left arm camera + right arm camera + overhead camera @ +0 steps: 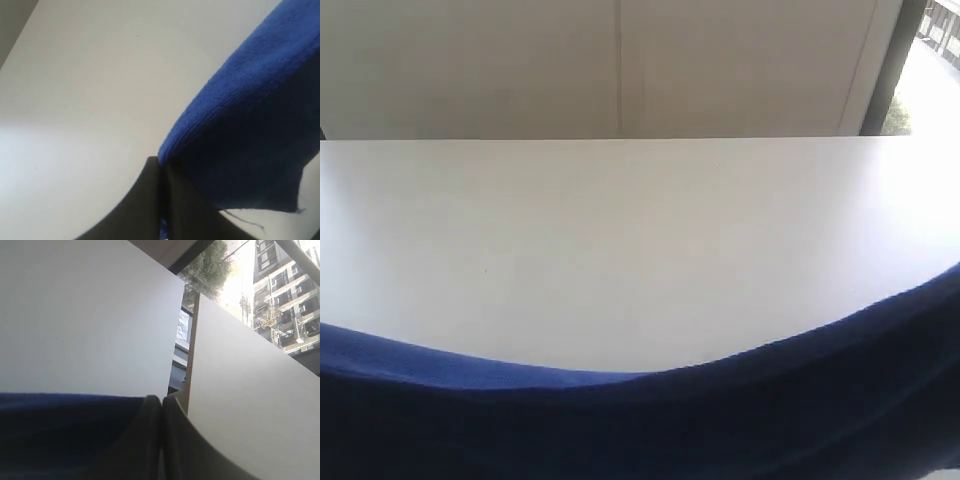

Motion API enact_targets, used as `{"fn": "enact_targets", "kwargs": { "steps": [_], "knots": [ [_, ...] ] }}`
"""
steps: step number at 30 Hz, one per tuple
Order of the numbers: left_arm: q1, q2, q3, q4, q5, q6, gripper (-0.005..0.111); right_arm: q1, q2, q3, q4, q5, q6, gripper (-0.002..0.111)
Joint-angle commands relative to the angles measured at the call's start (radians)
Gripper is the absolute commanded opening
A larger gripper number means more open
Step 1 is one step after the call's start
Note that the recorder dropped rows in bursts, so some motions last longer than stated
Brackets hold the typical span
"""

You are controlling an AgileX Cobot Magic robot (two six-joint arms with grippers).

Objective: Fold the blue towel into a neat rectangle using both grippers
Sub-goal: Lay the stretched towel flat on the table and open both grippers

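Note:
The blue towel (720, 420) hangs lifted across the near part of the exterior view, its top edge sagging in the middle above the white table (620, 250). Neither gripper shows in that view. In the left wrist view my left gripper (161, 162) is shut, with a corner of the blue towel (250, 110) pinched between its black fingers and a loose thread (245, 220) trailing off the cloth. In the right wrist view my right gripper (161, 401) is shut, and the blue towel (65, 425) runs straight up to its fingers.
Pale wall panels (620, 60) stand behind the table's far edge. A window (930, 60) is at the far right. The right wrist view shows the table's end, a white panel (250, 390) and buildings (280, 285) outside.

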Motion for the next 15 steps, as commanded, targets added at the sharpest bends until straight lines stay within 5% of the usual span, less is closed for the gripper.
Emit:
{"fn": "enact_targets", "kwargs": {
  "steps": [1,15],
  "knots": [
    [0.002,0.051,-0.003,0.041,0.000,-0.005,0.000,-0.006,0.090,0.003,-0.003,-0.004,0.032,0.000],
    [0.002,0.513,-0.003,0.144,-0.254,-0.082,0.000,-0.008,0.456,0.133,-0.185,-0.141,0.373,0.000]
  ]
}}
